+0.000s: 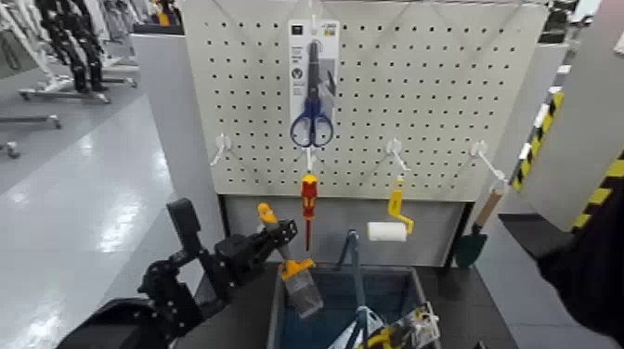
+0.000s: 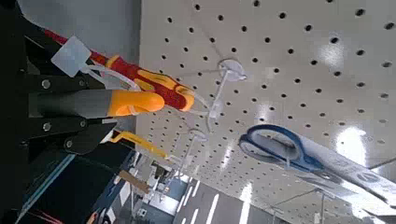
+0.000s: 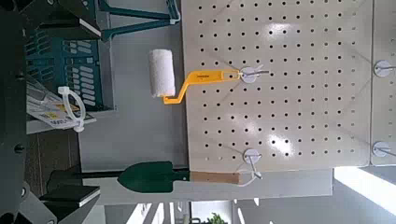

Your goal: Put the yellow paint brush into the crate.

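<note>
Brush point(image 1: 298, 269) is in the left hand point(image 1: 288, 231), over the crate point(image 1: 276, 311), near its left side, bristles down and a bit tilted. Left hand is closed on the handle; orange butt point(image 1: 266, 212) pokes out past the grip. Right hand point(image 3: 70, 114) is idle on the crate's right, fingers spread, nothing in it.

Handling: should be light and stiff, nothing fragile, bristles are the only soft part. Handle looks like smooth plastic, could pivot if pinched loosely. Handle's the right place to hold; keep off the bristles. Wide bristle end probably outweighs the butt, so bristles-down should hang stable. Watch the hoop point(image 1: 356, 278) to its right, then lower inside the rim and let go.

Materials: crate is blue-grey, rigid plastic, rectangular, thick rim, thin upright hoop. Yellow-and-black packaged item point(image 1: 409, 329) inside, clear crinkly wrap. Behind and above the crate: perforated glossy board point(image 1: 241, 93), with glossy red-yellow screwdriver point(image 1: 309, 198), blue-handled scissors point(image 1: 313, 121) on card, fuzzy white roller point(image 1: 387, 231). Trowel point(image 1: 471, 247), right of the crate: wood grip, green blade.
</note>
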`<state>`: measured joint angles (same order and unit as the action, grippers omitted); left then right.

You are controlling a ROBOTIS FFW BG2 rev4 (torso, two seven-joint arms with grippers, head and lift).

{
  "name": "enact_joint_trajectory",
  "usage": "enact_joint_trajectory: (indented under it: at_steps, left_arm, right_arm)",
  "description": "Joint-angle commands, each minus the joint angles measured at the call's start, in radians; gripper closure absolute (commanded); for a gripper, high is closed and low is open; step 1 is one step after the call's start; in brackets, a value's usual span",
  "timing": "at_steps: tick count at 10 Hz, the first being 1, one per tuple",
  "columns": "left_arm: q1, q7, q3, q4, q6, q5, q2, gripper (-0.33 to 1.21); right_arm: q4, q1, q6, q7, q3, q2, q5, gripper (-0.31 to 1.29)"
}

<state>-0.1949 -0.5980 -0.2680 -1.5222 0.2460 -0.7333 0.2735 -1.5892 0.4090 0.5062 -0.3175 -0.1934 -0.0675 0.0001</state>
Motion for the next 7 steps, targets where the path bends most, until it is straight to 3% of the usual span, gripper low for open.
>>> enact_joint_trajectory:
  at_steps: [1,4,7]
  left_arm:
    - [-0.029,0.0,-0.093,0.112,-0.07,-0.046,-0.02,1.15]
    - [-0.077,-0.012,-0.215,0.246,-0.079,-0.106,-0.028,1.15]
    - [-0.097,-0.012,-0.257,0.31,-0.063,-0.135,-0.037,1.15]
  right_arm:
    - [0.002,-0.001,0.0,0.0,-0.001,0.002,0.0,0.13]
    - [0.002,0.001,0.002,0.0,0.0,0.003,-0.002,0.13]
    - [0.002,0.001,0.003,0.0,-0.001,0.005,-0.002,0.13]
